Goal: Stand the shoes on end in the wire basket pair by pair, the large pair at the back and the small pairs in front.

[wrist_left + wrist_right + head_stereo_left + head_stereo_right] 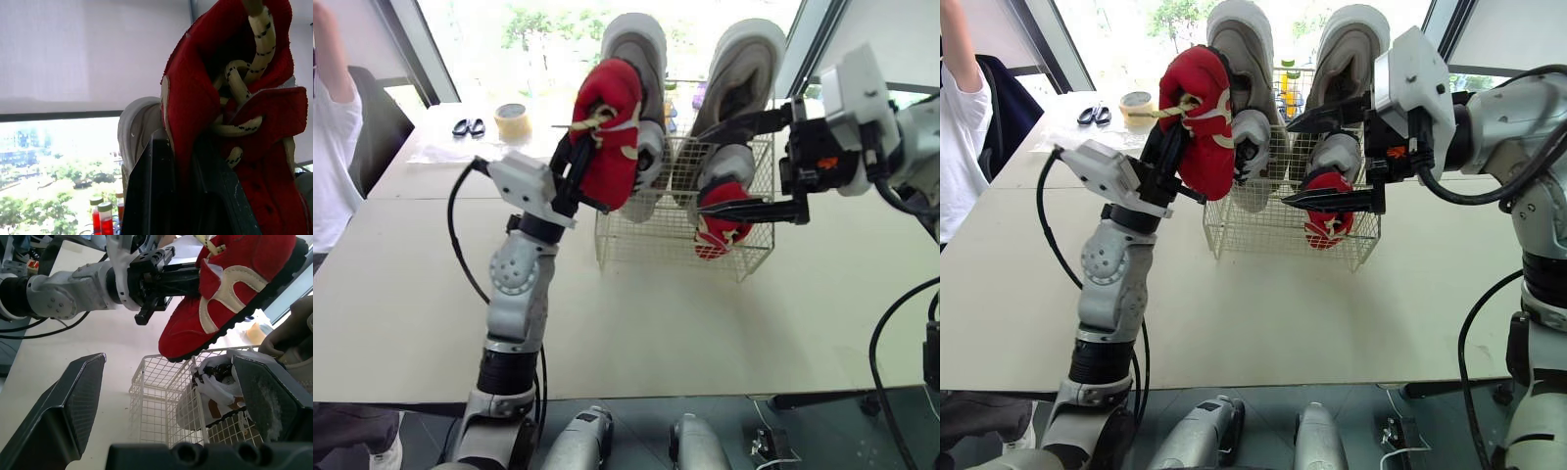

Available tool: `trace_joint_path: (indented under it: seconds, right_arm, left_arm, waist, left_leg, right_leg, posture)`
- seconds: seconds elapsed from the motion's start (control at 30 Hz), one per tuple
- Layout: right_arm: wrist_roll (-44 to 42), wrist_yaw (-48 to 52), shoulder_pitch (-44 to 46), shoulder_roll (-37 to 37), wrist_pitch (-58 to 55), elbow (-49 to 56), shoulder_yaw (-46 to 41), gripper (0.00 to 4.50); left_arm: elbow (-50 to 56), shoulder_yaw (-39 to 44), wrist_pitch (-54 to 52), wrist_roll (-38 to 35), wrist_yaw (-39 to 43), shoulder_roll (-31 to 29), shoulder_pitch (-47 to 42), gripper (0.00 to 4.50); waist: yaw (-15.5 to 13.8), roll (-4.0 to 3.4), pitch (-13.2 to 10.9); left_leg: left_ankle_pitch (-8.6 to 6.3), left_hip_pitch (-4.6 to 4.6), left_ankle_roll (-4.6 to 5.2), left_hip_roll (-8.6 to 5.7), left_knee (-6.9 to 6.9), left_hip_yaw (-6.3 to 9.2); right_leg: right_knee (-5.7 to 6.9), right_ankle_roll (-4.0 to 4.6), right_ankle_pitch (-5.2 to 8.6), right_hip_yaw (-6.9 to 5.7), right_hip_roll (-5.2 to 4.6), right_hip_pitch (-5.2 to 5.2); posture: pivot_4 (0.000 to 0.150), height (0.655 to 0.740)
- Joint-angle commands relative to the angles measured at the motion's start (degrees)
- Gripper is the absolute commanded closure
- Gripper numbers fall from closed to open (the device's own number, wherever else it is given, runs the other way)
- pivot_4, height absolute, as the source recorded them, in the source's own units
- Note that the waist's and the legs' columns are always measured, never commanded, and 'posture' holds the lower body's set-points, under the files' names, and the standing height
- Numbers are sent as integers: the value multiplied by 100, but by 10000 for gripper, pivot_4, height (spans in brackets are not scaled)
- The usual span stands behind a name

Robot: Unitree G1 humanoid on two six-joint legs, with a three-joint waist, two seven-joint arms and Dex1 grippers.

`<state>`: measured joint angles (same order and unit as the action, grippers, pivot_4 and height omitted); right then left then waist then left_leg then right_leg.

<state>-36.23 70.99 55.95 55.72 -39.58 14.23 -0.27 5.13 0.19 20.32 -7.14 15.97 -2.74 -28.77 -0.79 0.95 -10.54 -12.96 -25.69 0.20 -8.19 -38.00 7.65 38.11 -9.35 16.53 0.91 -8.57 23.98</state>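
My left gripper (579, 157) is shut on a small red shoe (610, 132) with cream laces, held up in the air just left of the wire basket (646, 245). Two large grey shoes (642, 47) stand on end at the back of the basket. Two small white shoes (649, 147) stand in front of them, and a second red shoe (720, 233) stands at the front right. My right gripper (700, 172) is open at the basket's right front, one finger above that red shoe and one beside it, holding nothing.
The basket stands on a long beige table (431, 294). A tape roll (512, 119) and black scissors (468, 126) lie at the far left. Small bottles (1288, 83) stand behind the basket. A person in a white shirt (333, 147) sits at the table's left.
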Motion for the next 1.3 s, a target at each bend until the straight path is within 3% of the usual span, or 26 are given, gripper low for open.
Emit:
trace_joint_path:
  seconds: [0.03, 0.27, 0.63, 0.73, 0.97, 1.3]
  right_arm:
    - [-8, -58, 11, 33, 7, 99, -149, 0]
    - [-62, -155, -79, 100, -92, 249, -213, 0]
    - [-110, -295, -215, 173, -225, 446, -340, 0]
    - [-115, -322, -224, 172, -223, 450, -346, 0]
    - [-97, -353, -257, 144, -165, 434, -331, 0]
    - [-105, -365, -478, 209, -138, 473, -463, 0]
  left_arm:
    - [-543, -128, 1115, 386, -208, 227, -49, 44407]
    - [-1623, -558, 2184, 741, -346, 691, 19, 44407]
    - [-2652, -647, 2931, 923, -623, 842, 392, 44407]
    - [-2739, -621, 2903, 928, -668, 762, 574, 34177]
    - [-2464, -560, 2854, 1000, -666, 451, 852, 136]
    - [-1572, -124, 2705, 774, -565, -532, 1189, 136]
  waist:
    - [-3, 0, 0]
    - [-5, 0, 0]
    - [3, -2, 2]
    - [0, -4, 3]
    - [9, -14, 9]
    - [1, -30, 18]
  left_leg:
    - [0, 0, 0, 0, 0, 0]
    - [-1, -1, 1, -1, -1, 0]
    - [-2, -1, 4, 0, 0, 0]
    - [-3, -1, 5, 0, 1, -1]
    - [-5, 5, 7, 0, 2, -1]
    - [-5, 13, 7, 3, 10, -3]
  right_leg:
    - [0, 0, 0, 0, 0, 0]
    - [1, -1, -1, 0, 0, 1]
    - [3, -1, 0, 0, 1, 5]
    - [2, -1, 0, 1, 1, 5]
    - [3, -1, 0, 1, 1, 1]
    - [5, -1, 0, 6, 3, 2]
  posture:
    - [1500, 7400]
    - [1500, 7400]
    - [1500, 7400]
    - [1500, 7400]
    - [1500, 7400]
    - [1500, 7400]
